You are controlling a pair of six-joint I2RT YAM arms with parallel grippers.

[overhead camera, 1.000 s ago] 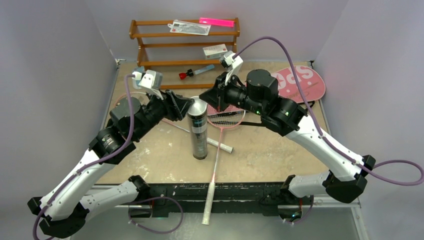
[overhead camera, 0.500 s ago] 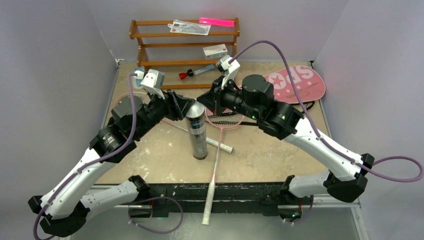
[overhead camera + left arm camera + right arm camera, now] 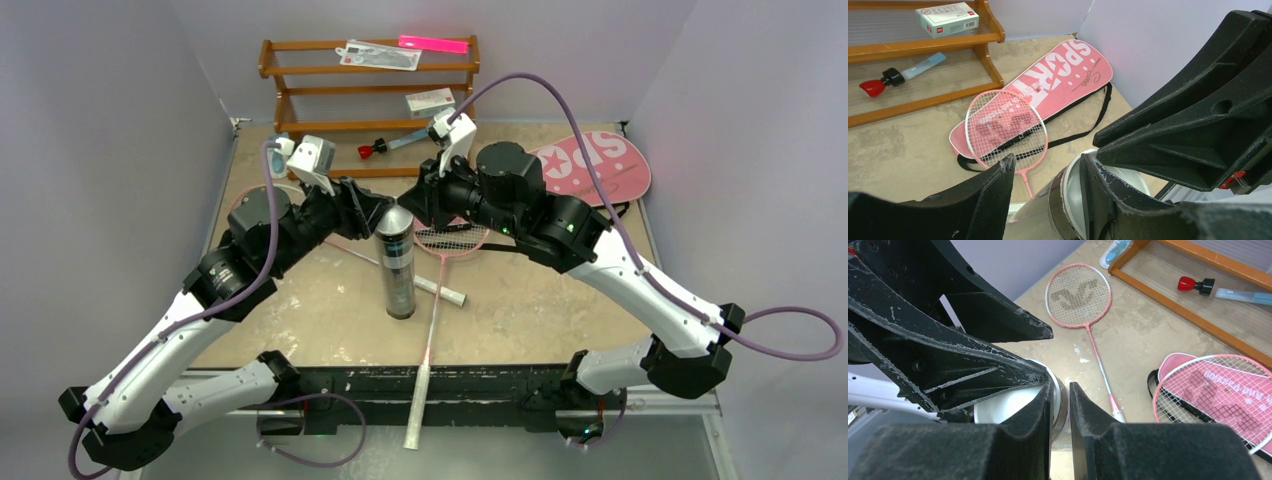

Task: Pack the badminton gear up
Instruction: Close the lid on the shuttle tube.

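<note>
The long silvery-grey tube stands upright mid-table, its mouth open upward. My left gripper is open astride the tube's rim: one finger inside the mouth, the other outside with a gap. My right gripper is slightly open at the opposite rim. One pink racket lies with its head on the pink SPORT bag and its handle over the near edge. The second racket lies left, mostly under my left arm. The inside of the tube looks white; no separate shuttlecock shows.
A wooden rack stands at the back wall with the red-capped blue tool, a small white box and flat packets on it. Grey walls close in on both sides. The bag's black strap lies on the table.
My right gripper has opened slightly at the tube's rim. My left gripper has barely moved at the rim. The tube still stands upright in the same spot.
</note>
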